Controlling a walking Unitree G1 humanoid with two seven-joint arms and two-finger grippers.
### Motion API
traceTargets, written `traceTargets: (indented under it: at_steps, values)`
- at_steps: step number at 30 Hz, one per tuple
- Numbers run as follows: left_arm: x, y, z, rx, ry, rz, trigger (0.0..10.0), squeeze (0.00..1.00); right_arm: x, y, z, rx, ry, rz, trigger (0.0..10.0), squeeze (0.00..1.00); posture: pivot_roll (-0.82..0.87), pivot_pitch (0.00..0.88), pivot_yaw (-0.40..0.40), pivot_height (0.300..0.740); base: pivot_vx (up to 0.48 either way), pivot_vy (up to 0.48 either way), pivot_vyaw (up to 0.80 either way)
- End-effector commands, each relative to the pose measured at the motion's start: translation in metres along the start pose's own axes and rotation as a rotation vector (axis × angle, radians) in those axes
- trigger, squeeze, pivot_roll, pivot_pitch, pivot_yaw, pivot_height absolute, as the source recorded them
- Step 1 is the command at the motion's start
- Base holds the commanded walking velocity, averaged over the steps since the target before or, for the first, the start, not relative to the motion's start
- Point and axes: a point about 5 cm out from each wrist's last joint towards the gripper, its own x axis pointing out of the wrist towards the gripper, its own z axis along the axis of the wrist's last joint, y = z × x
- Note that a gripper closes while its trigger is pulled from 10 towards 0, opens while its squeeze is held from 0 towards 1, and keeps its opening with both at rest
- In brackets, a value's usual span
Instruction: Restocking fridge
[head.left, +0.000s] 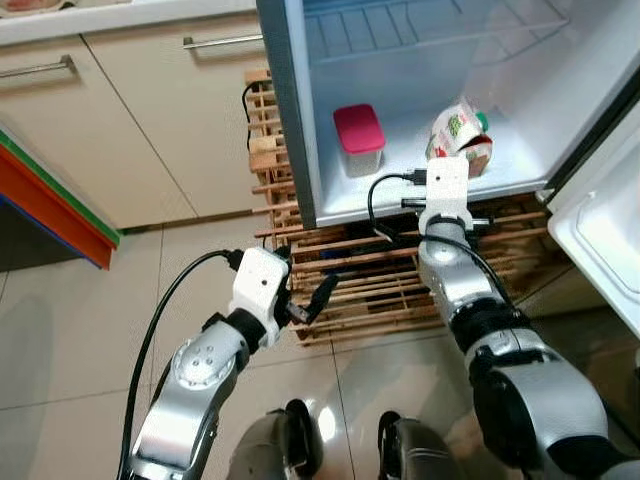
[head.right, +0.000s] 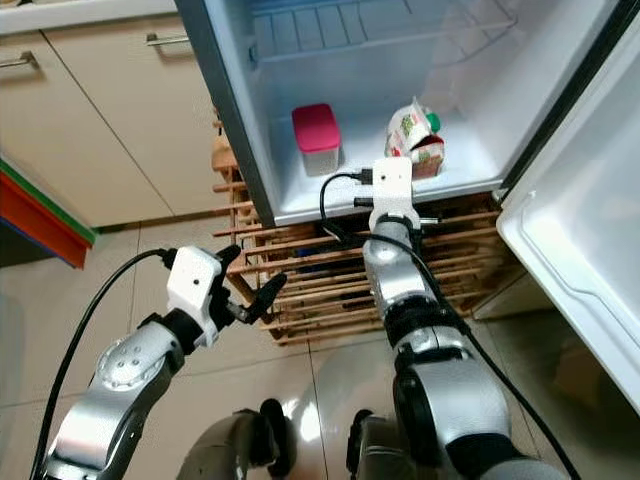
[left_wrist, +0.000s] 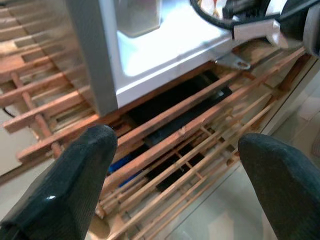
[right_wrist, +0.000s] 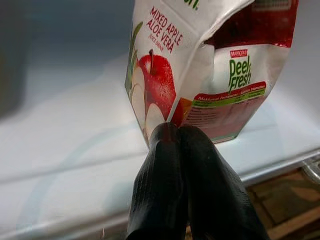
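At far left, cream cabinets with metal handles run along the wall, and a red, green-edged board juts in below them. The floor is pale tile.

The left arm reaches forward low over the floor; its end effector is open, the two black fingers spread wide and holding nothing. In the left wrist view they frame a wooden rack of slats that sits under the fridge; one corner of the fridge floor shows above the slats.

The fridge stands open. Its bottom shelf is white, with a wire shelf higher up. A tub with a pink lid stands toward the left side of the bottom shelf. Well apart from it, toward the right side, a juice carton stands on the same shelf, crumpled and leaning; its label reads mixed apple aloe vera.

The right arm stretches up to the front edge of the shelf. Its end effector is closed, fingers pressed together with nothing between them, the tips at the carton's lower front edge; whether they touch it I cannot tell.

At far right the fridge door hangs open, its white inner lining facing in.
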Motion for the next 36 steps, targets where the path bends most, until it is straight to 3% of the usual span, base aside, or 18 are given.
traceTargets:
  at_steps: [1,9,16,25,29,30,33,36]
  values:
    - [-0.007,0.001,-0.003,-0.001,0.025,0.009,10.0,0.0,0.001,-0.001,-0.002,0.002,0.01,-0.012,10.0,0.0,0.14,0.318,0.093,0.74,0.0,0.0,0.0]
    - [-0.016,0.002,-0.003,-0.003,0.05,0.024,10.0,0.0,0.015,-0.01,0.019,-0.073,-0.049,-0.005,10.0,0.0,0.16,0.339,0.097,0.74,0.0,0.0,0.0]
    - [-0.012,0.001,-0.004,-0.006,0.053,0.032,10.0,0.0,0.018,-0.01,0.027,-0.072,-0.078,0.024,10.0,0.0,0.14,0.321,0.077,0.74,0.0,0.0,0.0]
    - [0.02,-0.003,-0.004,-0.023,0.014,0.012,10.0,0.0,0.008,0.0,0.013,0.03,-0.06,0.069,10.0,0.0,0.05,0.203,0.024,0.74,0.0,0.0,0.0]
    - [0.035,-0.004,-0.002,-0.063,-0.006,0.009,10.0,0.0,-0.001,0.0,-0.008,0.059,0.0,0.082,10.0,0.0,0.02,0.136,-0.002,0.74,0.0,0.0,0.0]
    - [0.045,0.0,0.0,-0.095,-0.021,0.022,10.0,0.0,-0.005,-0.002,-0.019,0.078,0.017,0.085,10.0,0.0,0.01,0.089,-0.016,0.74,0.0,0.0,0.0]
    - [0.052,0.004,0.004,-0.079,-0.042,0.043,10.0,0.0,-0.012,-0.005,-0.025,0.083,-0.01,0.092,10.0,0.0,-0.01,0.037,-0.029,0.74,0.0,0.0,0.0]
    - [0.058,0.016,0.01,-0.065,-0.074,0.104,10.0,0.0,-0.027,-0.02,-0.024,0.069,-0.111,0.1,10.0,0.0,-0.04,0.0,-0.032,0.74,0.0,0.0,0.0]
